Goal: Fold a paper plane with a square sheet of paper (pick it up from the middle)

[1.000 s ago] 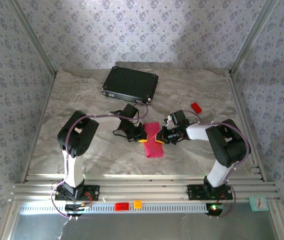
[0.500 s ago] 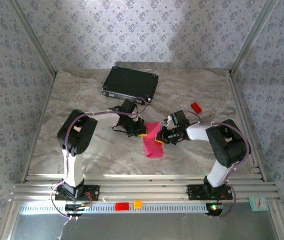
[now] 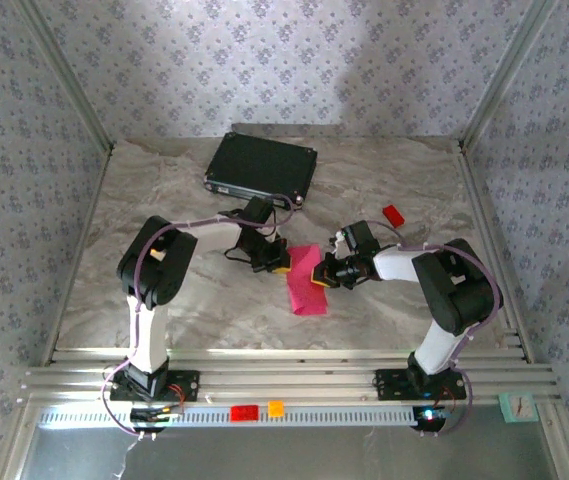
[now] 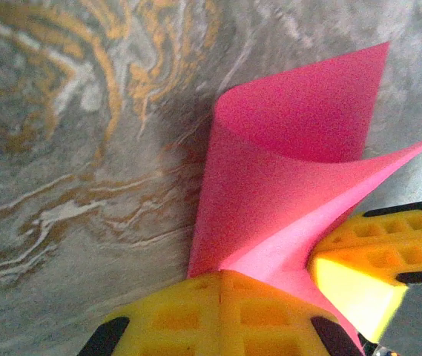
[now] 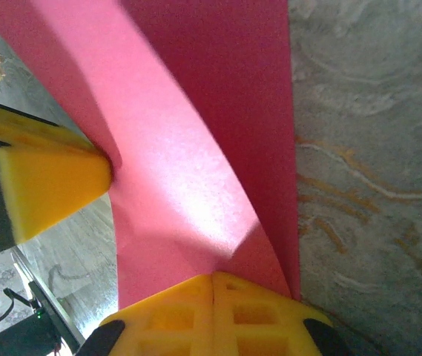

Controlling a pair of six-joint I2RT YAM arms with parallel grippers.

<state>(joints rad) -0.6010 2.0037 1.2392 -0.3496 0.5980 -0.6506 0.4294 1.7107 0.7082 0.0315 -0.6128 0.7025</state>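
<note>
Both pinch paper (image 3: 307,290), left tool (image 3: 282,265) and right tool (image 3: 321,277); wrist-view curl seemingly flat overhead.

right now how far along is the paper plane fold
Early on. Done: the thin magenta-pink square sheet of paper looks doubled into a narrow strip. In hand: the left fingers and right fingers pinch its opposite long sides, one layer curling up unflattened. Left: pressing that crease, then nose and wing folds; no pointed dart yet.
</note>
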